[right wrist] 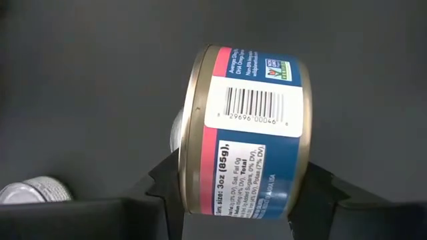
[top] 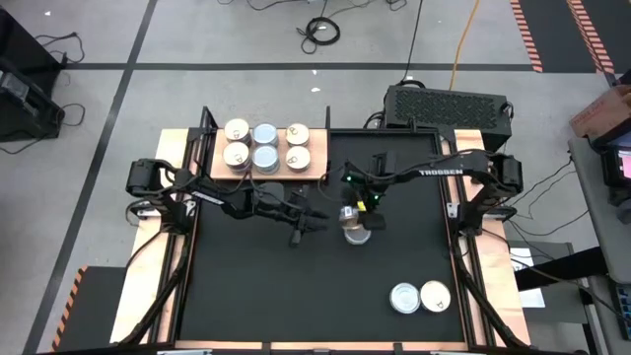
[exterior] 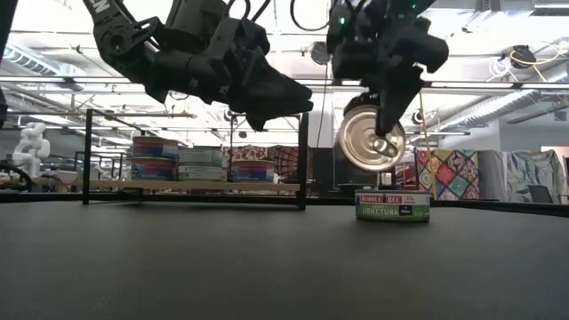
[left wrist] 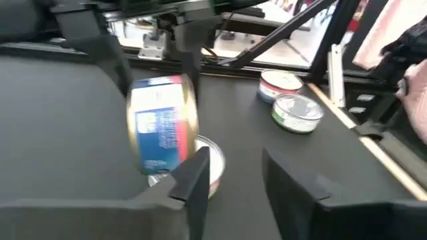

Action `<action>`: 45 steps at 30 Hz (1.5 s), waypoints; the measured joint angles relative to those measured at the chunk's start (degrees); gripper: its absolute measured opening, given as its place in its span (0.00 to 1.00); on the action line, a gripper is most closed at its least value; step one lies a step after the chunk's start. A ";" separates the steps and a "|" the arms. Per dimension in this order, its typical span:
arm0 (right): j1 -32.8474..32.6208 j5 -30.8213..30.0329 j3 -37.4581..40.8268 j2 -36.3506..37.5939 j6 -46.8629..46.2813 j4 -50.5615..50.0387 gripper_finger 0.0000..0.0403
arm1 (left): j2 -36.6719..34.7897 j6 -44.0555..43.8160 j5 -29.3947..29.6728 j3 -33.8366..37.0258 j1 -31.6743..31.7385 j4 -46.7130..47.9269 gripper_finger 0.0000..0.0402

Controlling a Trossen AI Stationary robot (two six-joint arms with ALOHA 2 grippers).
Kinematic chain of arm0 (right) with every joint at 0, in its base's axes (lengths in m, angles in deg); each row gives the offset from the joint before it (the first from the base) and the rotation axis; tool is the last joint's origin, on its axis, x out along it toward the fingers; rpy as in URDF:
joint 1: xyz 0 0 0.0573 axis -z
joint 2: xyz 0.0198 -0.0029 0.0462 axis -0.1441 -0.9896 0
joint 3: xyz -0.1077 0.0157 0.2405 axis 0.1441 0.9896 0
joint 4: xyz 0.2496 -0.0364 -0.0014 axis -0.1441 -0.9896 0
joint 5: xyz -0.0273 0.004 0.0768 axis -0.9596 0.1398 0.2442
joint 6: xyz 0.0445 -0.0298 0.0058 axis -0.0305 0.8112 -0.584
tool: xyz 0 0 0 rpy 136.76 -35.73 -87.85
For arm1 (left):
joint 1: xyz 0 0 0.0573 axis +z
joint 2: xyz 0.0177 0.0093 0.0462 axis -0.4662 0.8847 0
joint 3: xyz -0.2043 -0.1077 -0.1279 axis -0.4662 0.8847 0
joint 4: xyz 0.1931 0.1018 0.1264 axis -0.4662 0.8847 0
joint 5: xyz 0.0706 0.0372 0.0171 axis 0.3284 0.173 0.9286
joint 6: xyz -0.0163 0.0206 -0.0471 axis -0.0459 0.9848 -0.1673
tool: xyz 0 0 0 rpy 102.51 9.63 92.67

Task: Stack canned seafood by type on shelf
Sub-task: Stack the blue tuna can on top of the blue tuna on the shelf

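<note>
Right fingers [right wrist: 233, 200]: clamped on tilted can [right wrist: 250, 133] | left fingers [left wrist: 233, 180]: parted, empty

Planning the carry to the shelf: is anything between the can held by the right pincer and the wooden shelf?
The left pincer sits beside the held can, on the shelf side, partly across the path. Another tuna can lies on the mat right below. Otherwise nothing visible blocks it.

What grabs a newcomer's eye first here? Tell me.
A small round tin with a pink-and-blue label hangs on edge in the right gripper, above another tin with a cream top on the black mat. More than six tins, some stacked, sit on the light wooden shelf board at the table's far left.
</note>
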 joint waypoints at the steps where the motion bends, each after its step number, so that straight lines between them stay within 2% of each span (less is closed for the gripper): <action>1: -0.78 -0.52 0.00 0.35 -0.42 0.64 0.43 | 0.00 1.03 1.37 0.00 -0.47 0.00 0.38; 5: -3.14 -1.06 0.00 0.74 -0.75 2.91 0.43 | 0.00 3.53 8.39 -1.31 -2.43 -0.01 0.54; 9: -4.99 -4.04 0.02 0.72 -1.83 4.78 0.43 | 0.00 3.63 10.22 -3.27 -3.21 0.50 0.66; 12: -6.04 -6.81 0.02 0.70 -1.87 5.48 0.43 | 0.00 3.56 11.15 -4.26 -3.51 3.23 0.73; 18: -7.36 -6.94 0.02 0.70 -1.81 8.25 0.44 | 1.02 3.70 14.06 -4.81 -3.50 4.13 0.79; 21: -7.70 -6.80 0.02 0.70 -1.79 9.86 0.44 | 2.68 3.64 15.44 -4.92 -3.52 3.44 0.79; 26: -7.91 -6.96 0.02 0.68 -1.85 10.97 0.44 | 6.16 3.28 13.80 -6.61 -3.74 3.57 0.79; 34: -7.91 -7.00 0.02 0.68 -1.79 10.70 0.45 | 7.14 3.28 14.11 -7.54 -3.77 3.89 0.77; 40: -7.90 -10.00 0.02 1.04 -0.49 10.64 0.45 | 6.32 3.30 17.14 -7.58 -3.78 5.40 0.69; 45: -7.76 -9.83 0.02 1.49 -0.42 10.25 0.45 | 6.32 3.30 17.89 -7.56 -3.78 5.35 0.57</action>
